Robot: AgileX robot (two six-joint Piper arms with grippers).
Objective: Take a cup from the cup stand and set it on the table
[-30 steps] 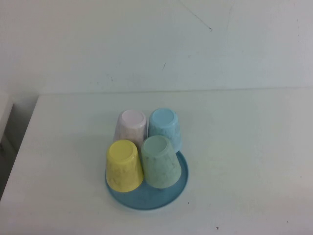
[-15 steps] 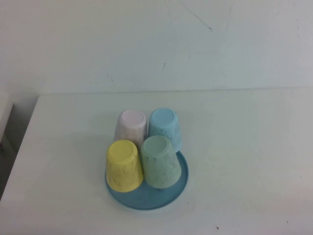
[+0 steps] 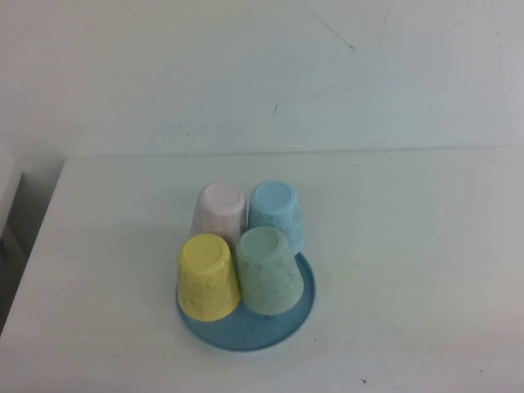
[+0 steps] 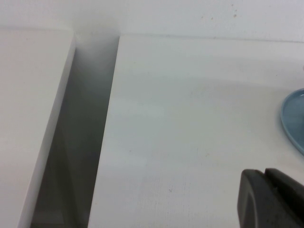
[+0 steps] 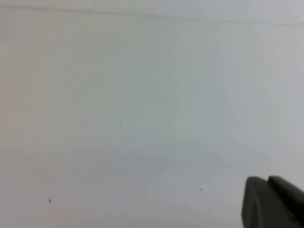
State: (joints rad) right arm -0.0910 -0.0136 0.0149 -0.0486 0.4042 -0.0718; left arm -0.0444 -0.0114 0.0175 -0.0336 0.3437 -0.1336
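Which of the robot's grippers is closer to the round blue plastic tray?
Left. The left gripper hovers beside the round blue plastic tray; the right gripper sees only bare white table.

I see four cups packed touching on the cup stand point(image 3: 246, 334) near the table's point(image 3: 409, 246) front edge; table's right, left and rear stay open.

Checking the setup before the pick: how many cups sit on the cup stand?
4, all upside down: yellow cup front left, mint-green cup front right, pale pink cup back left, light-blue cup back right. None seems hidden.
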